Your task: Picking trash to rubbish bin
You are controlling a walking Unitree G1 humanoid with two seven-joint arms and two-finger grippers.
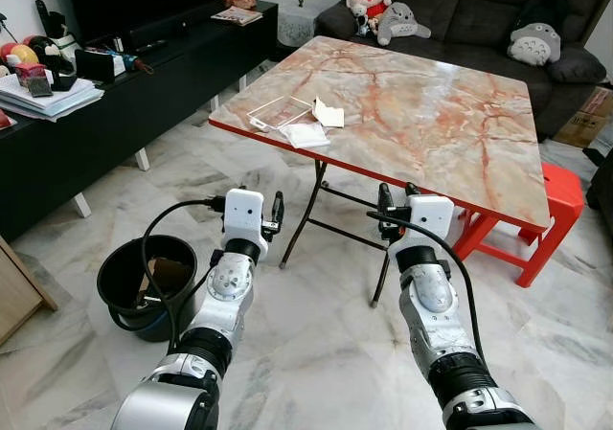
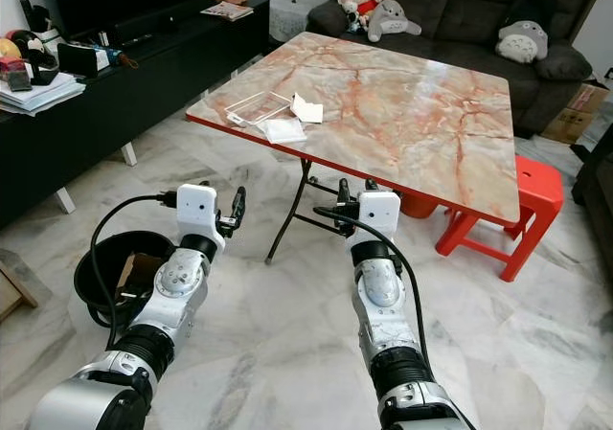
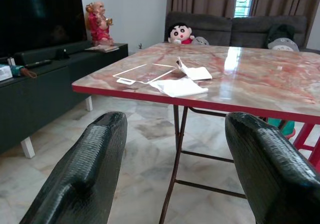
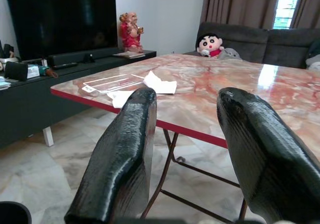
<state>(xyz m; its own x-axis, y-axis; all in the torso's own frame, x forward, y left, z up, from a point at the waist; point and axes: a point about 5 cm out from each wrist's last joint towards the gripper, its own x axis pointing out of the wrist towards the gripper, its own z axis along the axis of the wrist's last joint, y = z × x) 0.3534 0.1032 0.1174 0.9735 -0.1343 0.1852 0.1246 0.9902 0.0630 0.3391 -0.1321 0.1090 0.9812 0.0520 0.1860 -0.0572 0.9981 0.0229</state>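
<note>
On the near-left corner of the marble-top folding table lie a clear plastic wrapper, a crumpled white tissue and a flat white tissue. A black round bin stands on the floor to my left, with something brown inside. Both arms are raised in front of me, short of the table's near edge. My left gripper is open and holds nothing; along its fingers I see the wrapper and tissues. My right gripper is open too, with nothing between its fingers.
A long black TV console with papers and clutter runs along the left. A red plastic stool stands under the table's right side. A dark sofa with plush toys is behind the table. The floor is marble tile.
</note>
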